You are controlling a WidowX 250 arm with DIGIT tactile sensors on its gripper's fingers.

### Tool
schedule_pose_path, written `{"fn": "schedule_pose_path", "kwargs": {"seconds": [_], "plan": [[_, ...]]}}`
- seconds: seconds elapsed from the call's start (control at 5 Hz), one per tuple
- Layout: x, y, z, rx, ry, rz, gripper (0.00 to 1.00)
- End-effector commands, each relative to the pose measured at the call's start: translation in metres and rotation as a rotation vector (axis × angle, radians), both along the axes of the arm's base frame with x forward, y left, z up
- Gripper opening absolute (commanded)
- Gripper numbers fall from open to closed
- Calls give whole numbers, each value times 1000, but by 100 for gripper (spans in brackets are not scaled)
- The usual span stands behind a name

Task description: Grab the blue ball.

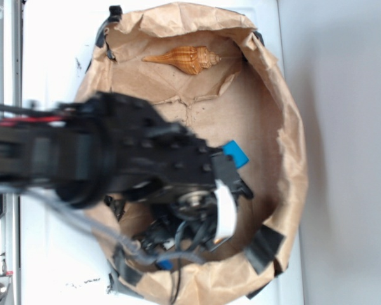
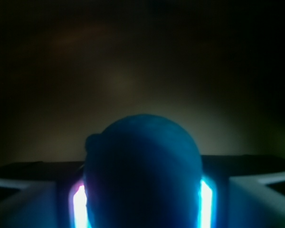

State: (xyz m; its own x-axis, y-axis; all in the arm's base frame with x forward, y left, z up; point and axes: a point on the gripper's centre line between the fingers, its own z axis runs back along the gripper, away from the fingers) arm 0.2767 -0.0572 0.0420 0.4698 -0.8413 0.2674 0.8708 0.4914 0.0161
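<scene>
A WidowX arm (image 1: 82, 152) reaches down into a paper-lined basket (image 1: 292, 159) on a white desk, its black wrist covering the middle and near side of the basket floor. The brown paper lining, crumpled up around the rim and taped at several spots, appears meant to keep loose items from rolling off. A conch shell (image 1: 184, 60) lies near the basket's far edge, well apart from the arm, and a flat blue block (image 1: 236, 153) peeks out just beside the wrist toward the right side.

In the exterior view the blue ball is hidden under the arm. The wrist view shows it: the blue ball (image 2: 142, 175) fills the lower centre of the dark frame, seated between the two fingers of the gripper (image 2: 141, 202), whose inner faces glow at either flank of the ball. The jaws stand only as wide as the ball itself and look pressed to its sides, so the pincer appears clamped on it, low inside the basket. The grasp seems made; lifting would confirm it.
</scene>
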Motion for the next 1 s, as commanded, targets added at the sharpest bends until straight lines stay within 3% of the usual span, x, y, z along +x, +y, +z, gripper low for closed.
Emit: {"fn": "schedule_pose_path", "kwargs": {"seconds": [0.0,0.2,0.4,0.6,0.8], "plan": [[-23,58,111,-12,82,365,0],[-27,85,126,-30,203,586,0],[-29,94,136,1,183,743,0],[-24,105,140,6,233,994,0],[-18,101,154,52,57,966,0]]}}
